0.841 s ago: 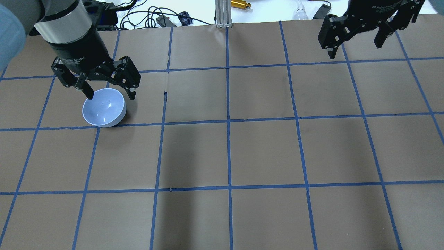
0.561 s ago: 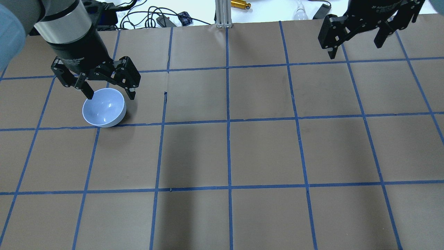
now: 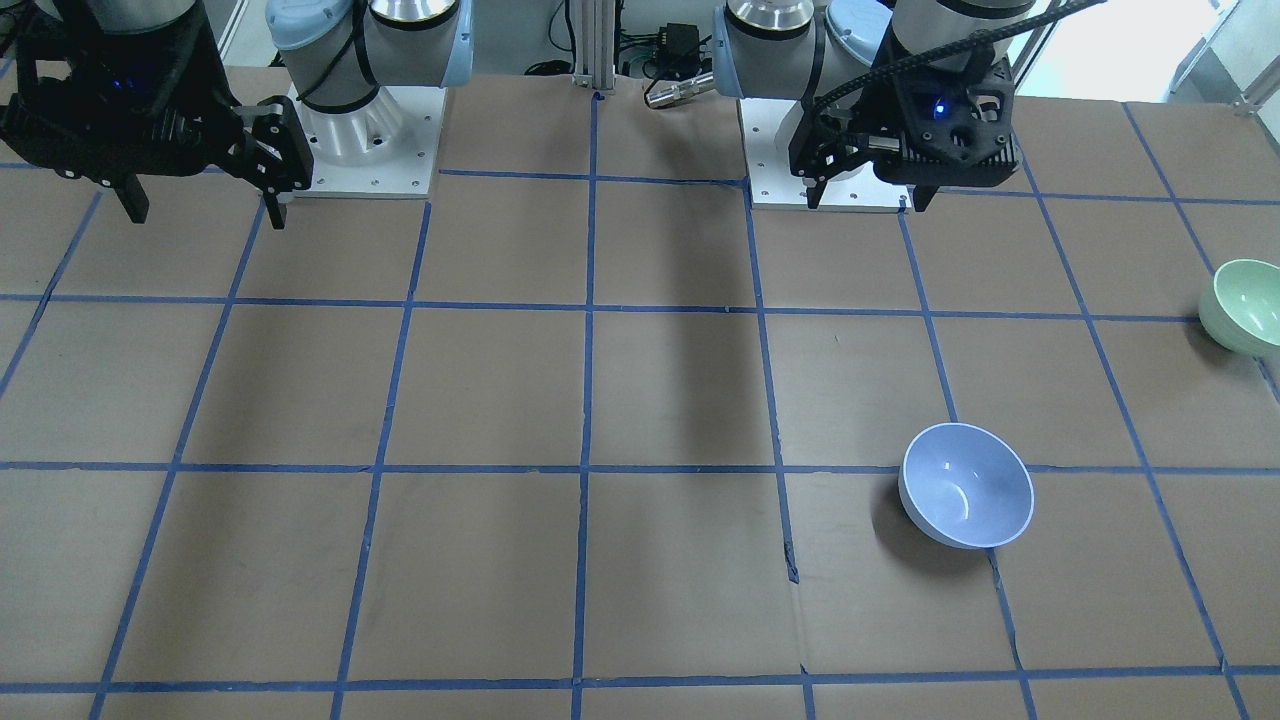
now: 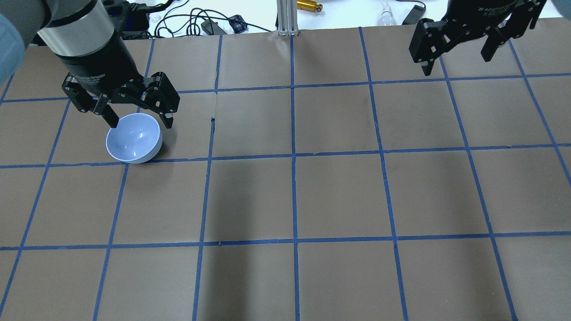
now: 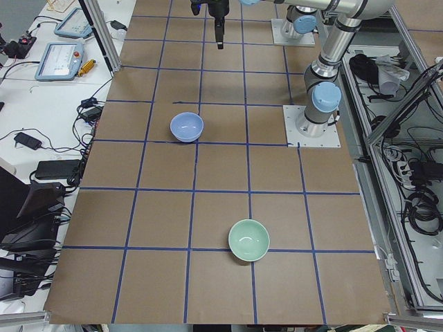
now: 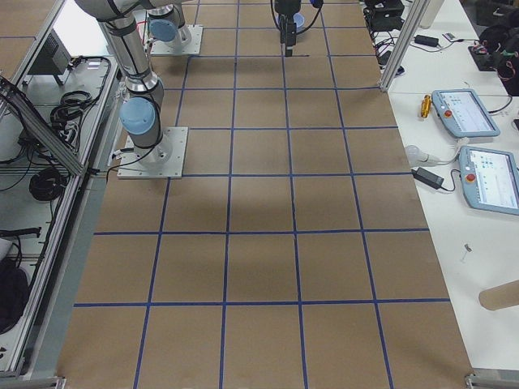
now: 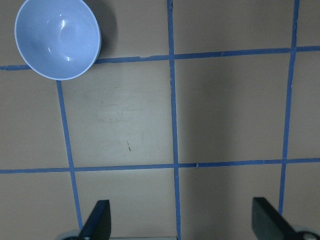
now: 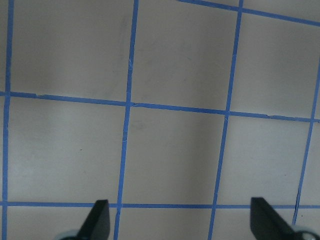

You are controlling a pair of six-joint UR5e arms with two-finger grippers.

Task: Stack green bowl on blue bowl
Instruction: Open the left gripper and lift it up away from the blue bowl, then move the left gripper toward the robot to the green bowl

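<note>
The blue bowl (image 4: pixel 134 139) sits upright and empty on the left part of the table; it also shows in the front-facing view (image 3: pixel 967 486), the left side view (image 5: pixel 187 126) and the left wrist view (image 7: pixel 57 39). The green bowl (image 3: pixel 1245 305) sits upright near the table's end on my left, out of the overhead view; the left side view (image 5: pixel 249 240) shows it apart from the blue bowl. My left gripper (image 4: pixel 140 122) is open and empty, held high above the table beside the blue bowl. My right gripper (image 4: pixel 457 64) is open and empty, high at the far right.
The table is brown paper with a blue tape grid (image 4: pixel 293 155). Cables and small devices (image 4: pixel 209 24) lie beyond its far edge, next to an aluminium post (image 4: pixel 285 18). The arm bases (image 3: pixel 370 150) stand on the robot's side.
My left arm has shifted slightly toward the overhead view's left, gripper still open. The blue bowl and the right gripper have not moved.
</note>
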